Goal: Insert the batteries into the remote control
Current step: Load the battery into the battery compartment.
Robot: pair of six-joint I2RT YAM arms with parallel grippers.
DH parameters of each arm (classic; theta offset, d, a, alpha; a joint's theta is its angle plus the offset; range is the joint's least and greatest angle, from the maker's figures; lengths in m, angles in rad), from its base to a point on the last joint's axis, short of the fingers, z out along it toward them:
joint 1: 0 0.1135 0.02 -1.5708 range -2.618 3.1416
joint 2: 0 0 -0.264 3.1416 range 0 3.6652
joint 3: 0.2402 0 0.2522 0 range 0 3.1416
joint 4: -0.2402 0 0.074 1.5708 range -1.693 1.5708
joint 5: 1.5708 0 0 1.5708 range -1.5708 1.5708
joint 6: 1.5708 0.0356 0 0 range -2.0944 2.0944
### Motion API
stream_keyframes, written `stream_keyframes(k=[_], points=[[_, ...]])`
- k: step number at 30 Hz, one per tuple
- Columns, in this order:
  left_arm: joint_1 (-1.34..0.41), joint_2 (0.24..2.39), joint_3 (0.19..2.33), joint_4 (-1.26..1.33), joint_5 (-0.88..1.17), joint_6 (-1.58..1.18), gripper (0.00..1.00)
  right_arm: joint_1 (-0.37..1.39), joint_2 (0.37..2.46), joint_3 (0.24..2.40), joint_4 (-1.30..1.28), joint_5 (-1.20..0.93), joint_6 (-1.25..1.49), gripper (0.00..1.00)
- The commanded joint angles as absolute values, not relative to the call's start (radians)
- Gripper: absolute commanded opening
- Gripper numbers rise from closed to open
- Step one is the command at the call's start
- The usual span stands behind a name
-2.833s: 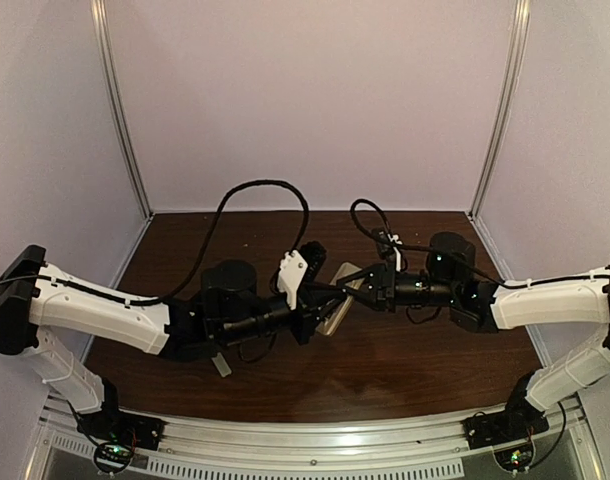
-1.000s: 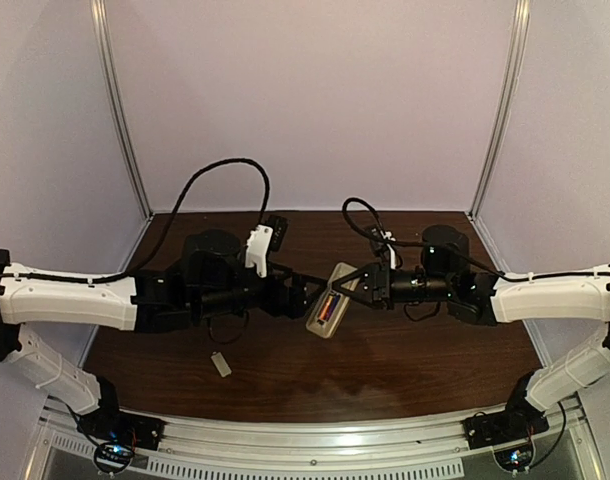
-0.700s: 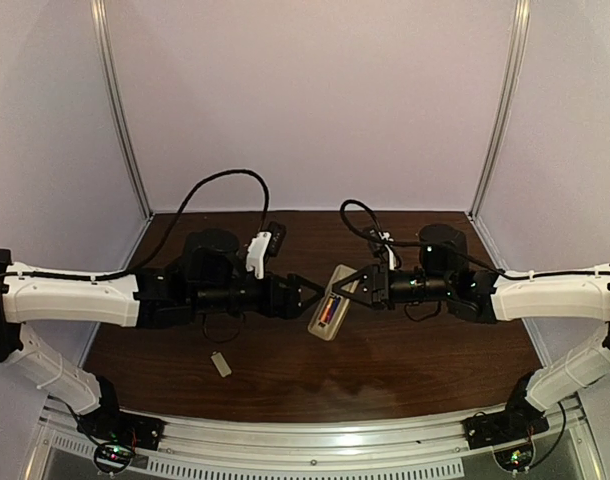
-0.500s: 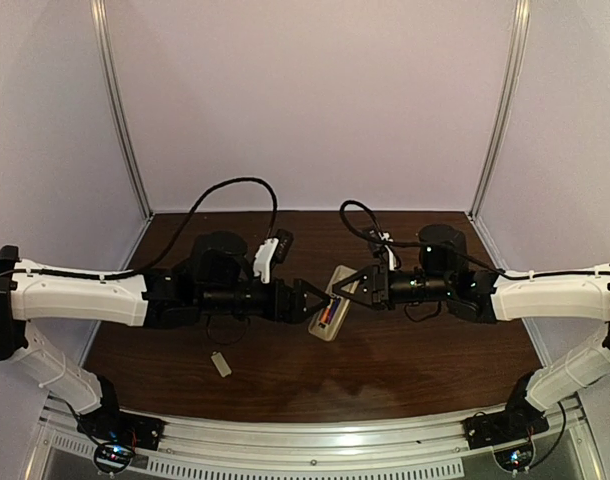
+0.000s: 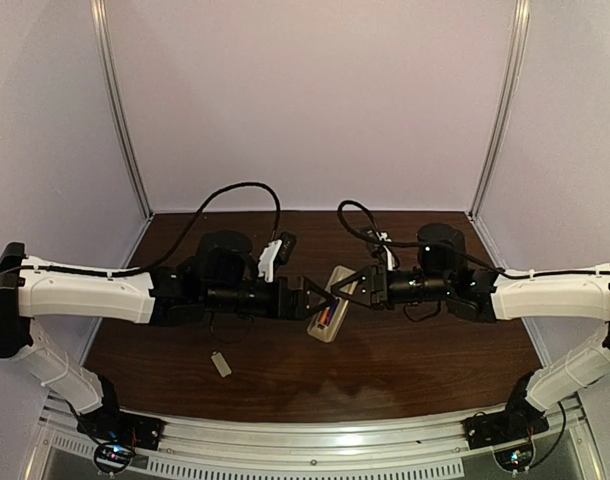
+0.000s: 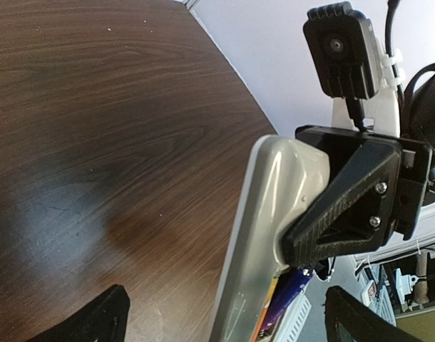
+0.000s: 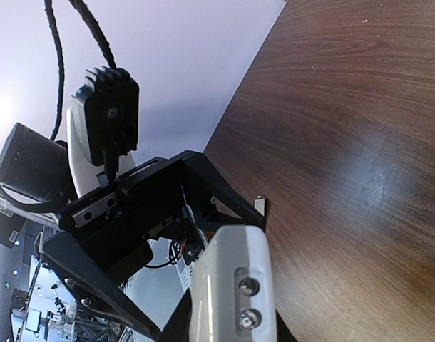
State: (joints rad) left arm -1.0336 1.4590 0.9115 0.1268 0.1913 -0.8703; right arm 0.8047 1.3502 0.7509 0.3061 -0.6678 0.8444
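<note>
The remote control (image 5: pixel 332 300) hangs tilted above the table, beige-grey back up, with my right gripper (image 5: pixel 347 285) shut on its upper end. In its bay lie the batteries (image 5: pixel 325 315), orange and purple. My left gripper (image 5: pixel 317 299) is open, its tips level with the remote's middle. In the left wrist view the remote (image 6: pixel 267 228) fills the middle between my open left gripper (image 6: pixel 224 324), and the batteries (image 6: pixel 283 308) show under the right gripper's black finger (image 6: pixel 346 206). In the right wrist view the remote's end (image 7: pixel 235 285) sits in my right gripper (image 7: pixel 232 329).
A small flat grey cover piece (image 5: pixel 221 364) lies on the brown table (image 5: pixel 415 360) near the front left, also seen as a cover piece (image 7: pixel 260 205) in the right wrist view. Pale walls and metal corner posts (image 5: pixel 120 110) close in the sides and back.
My left gripper has drawn back from the remote, opened, and come toward it again, until its tips reach the remote's middle. The right arm and the remote have barely moved.
</note>
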Motion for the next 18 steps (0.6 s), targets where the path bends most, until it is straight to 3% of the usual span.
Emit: stream_keyframes(k=[1,18], points=[[-1.024,1.472,0.945,0.171,0.210,-0.904,0.97,0.820,1.345,0.784,0.313,-0.654,0.826,0.00],[-1.019,1.510,0.939,0.190,0.224,-0.938,0.95,0.831,1.337,0.796,0.304,-0.652,0.815,0.00]])
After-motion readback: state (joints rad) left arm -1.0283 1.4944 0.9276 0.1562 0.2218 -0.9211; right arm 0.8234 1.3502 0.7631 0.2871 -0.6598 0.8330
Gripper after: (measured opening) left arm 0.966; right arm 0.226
